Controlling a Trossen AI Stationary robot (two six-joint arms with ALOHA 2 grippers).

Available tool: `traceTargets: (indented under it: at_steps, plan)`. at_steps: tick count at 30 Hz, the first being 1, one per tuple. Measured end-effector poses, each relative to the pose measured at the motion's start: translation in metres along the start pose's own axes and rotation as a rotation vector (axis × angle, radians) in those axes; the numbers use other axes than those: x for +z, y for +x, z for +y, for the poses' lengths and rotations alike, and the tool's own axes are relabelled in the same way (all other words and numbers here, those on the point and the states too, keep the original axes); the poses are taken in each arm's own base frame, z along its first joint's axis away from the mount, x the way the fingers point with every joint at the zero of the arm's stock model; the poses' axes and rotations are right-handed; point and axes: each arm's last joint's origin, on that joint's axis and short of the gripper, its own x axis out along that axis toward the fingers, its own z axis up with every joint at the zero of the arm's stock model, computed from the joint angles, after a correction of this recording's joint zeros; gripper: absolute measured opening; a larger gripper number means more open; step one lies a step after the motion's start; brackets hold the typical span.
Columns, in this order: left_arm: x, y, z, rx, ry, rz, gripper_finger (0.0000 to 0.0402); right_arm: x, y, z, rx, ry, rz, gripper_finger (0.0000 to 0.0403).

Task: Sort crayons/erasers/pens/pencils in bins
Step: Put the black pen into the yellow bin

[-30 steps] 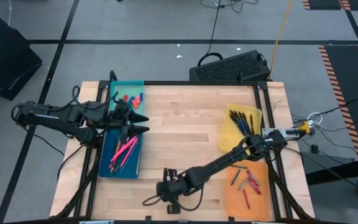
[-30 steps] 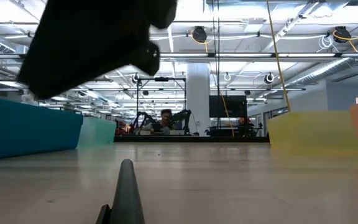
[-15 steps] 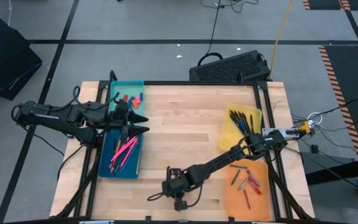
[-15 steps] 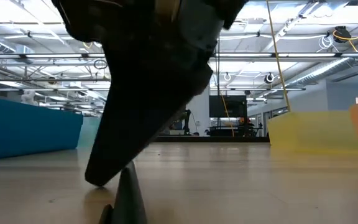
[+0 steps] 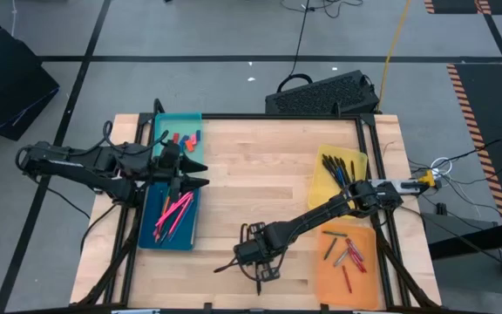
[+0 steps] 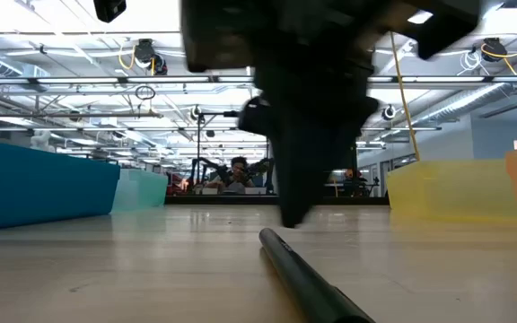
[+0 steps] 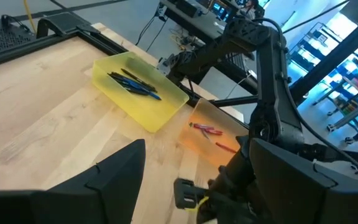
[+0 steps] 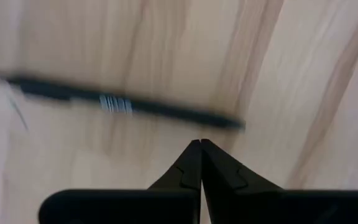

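— Rightward along the near edge: the right gripper [image 5: 255,255] has been carried since a second ago, and the black pen [image 8: 120,104] has been swung round on the wood.

— Fingers?

— Pressed together, nothing held; the pen lies just past the tips. It is probably being nudged, not gripped, so it can be lined up for a pick.

— Destination?

— Likely the yellow bin [image 5: 321,197], where dark pens are already kept. The left gripper [image 5: 200,173] is parked, spread apart, over the blue bin [image 5: 149,238].

Both arms are matte black with dark cables; the right hand [image 8: 201,149] has pointed, perhaps ribbed, fingers.
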Motion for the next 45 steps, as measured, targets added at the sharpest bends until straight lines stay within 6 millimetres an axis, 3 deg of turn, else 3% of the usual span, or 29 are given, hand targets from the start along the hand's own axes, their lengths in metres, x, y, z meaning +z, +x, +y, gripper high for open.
traceTargets:
  at_steps: [6,11,13,15,18,20,25,36,45]
  plan:
    - [-0.002,0.0,0.0,0.006,0.0,0.014,0.0292,-0.011,-0.014,0.001,-0.048,0.024,0.08,0.0]
    - [-0.005,0.0,0.0,0.012,0.002,0.045,0.0292,-0.007,-0.045,0.033,-0.069,0.047,-0.086,0.0016]
    - [-0.006,-0.001,0.0,0.015,0.008,0.054,0.0292,-0.005,-0.053,0.049,-0.066,-0.065,-0.169,0.0035]
    - [-0.007,-0.001,0.001,0.019,0.016,0.06,0.0292,-0.002,-0.053,0.066,-0.063,-0.288,-0.24,0.0061]
    - [-0.007,-0.001,0.001,0.025,0.028,0.066,0.0292,-0.002,-0.042,0.085,-0.078,-0.615,-0.351,0.0104]
    - [-0.007,-0.001,0.002,0.026,0.029,0.065,0.0292,-0.003,-0.033,0.09,-0.065,-0.731,-0.403,0.0128]
    - [-0.01,-0.001,0.002,0.035,0.005,0.092,0.0292,-0.013,-0.012,0.062,-0.055,-0.847,-0.319,0.0149]
    - [-0.013,-0.002,0.0,0.029,-0.012,0.112,0.0292,-0.011,0.015,-0.01,0.08,-1.022,-0.314,0.0123]
    - [-0.013,-0.002,0.0,0.041,-0.02,0.105,0.0292,-0.021,0.031,-0.017,0.234,-0.989,-0.276,0.0078]
